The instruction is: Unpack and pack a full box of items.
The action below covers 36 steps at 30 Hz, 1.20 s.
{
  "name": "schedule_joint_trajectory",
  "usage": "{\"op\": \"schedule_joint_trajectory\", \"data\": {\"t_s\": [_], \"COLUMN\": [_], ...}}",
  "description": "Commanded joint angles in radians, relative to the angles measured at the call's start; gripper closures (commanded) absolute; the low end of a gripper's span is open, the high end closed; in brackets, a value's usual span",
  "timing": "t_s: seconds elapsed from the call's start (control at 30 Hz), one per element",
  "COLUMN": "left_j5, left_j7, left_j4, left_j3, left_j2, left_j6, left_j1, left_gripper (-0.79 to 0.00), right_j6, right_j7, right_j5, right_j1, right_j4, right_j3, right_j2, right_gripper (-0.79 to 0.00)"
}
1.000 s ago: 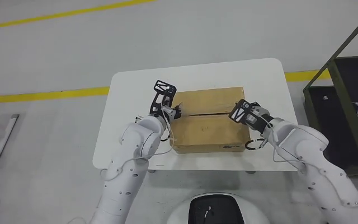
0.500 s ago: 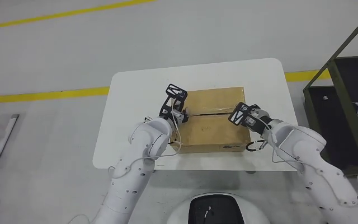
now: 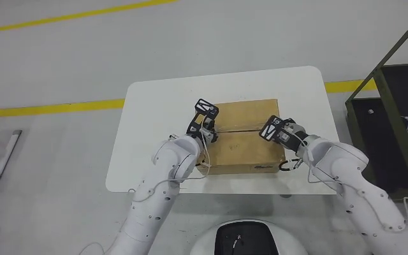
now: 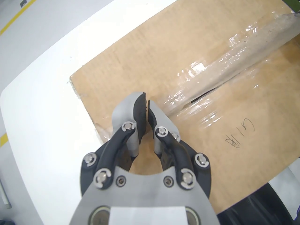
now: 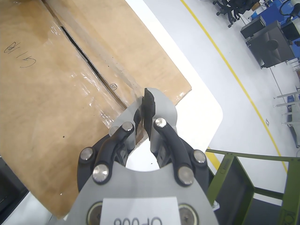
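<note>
A closed cardboard box (image 3: 239, 137) lies on the white table (image 3: 150, 121), its two top flaps meeting along a seam covered by clear tape (image 4: 234, 57). My left gripper (image 3: 207, 129) hovers over the box's left end, shut, its tips (image 4: 147, 101) right at the tape beside the seam. My right gripper (image 3: 268, 132) sits at the seam's right end, shut, with its fingertips (image 5: 146, 95) against the tape (image 5: 77, 24) at the box edge. Whether either one pinches the tape is unclear. Handwritten marks (image 4: 239, 134) show on the near flap.
A green metal rack (image 3: 382, 89) stands just off the table's right side, close to my right arm (image 5: 234, 176). Bare table surrounds the box, widest to the left (image 4: 35, 94). A yellow floor line (image 3: 57, 107) runs behind.
My left gripper has moved right, from the box's left edge onto its top at the seam. The right gripper has hardly moved.
</note>
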Motion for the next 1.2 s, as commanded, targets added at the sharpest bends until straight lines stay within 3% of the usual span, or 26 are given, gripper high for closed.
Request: {"op": "schedule_joint_trajectory", "data": {"t_s": [0.0,0.4,0.77,1.17], "left_j5": [-0.003,-0.007,-0.017,-0.014], "left_j7": [-0.002,-0.004,-0.008,0.002], "left_j4": [-0.002,0.006,0.019,0.053], "left_j3": [0.003,0.030,0.094,0.174], "left_j2": [-0.001,-0.011,-0.030,-0.060], "left_j6": [-0.005,-0.030,-0.071,-0.088], "left_j1": [-0.001,-0.013,-0.049,-0.105], "left_gripper": [-0.139,-0.135,-0.175,-0.188], "right_j6": [-0.002,0.006,0.036,0.113], "right_j7": [0.006,0.053,0.058,0.030], "right_j5": [0.006,0.066,0.167,0.265], "right_j1": [-0.003,-0.038,-0.096,-0.161], "right_j4": [-0.009,-0.049,-0.071,-0.087], "right_j3": [0.011,0.114,0.268,0.345], "right_j2": [0.001,0.012,0.025,0.028], "right_gripper": [-0.191,-0.292,-0.311,-0.336]}}
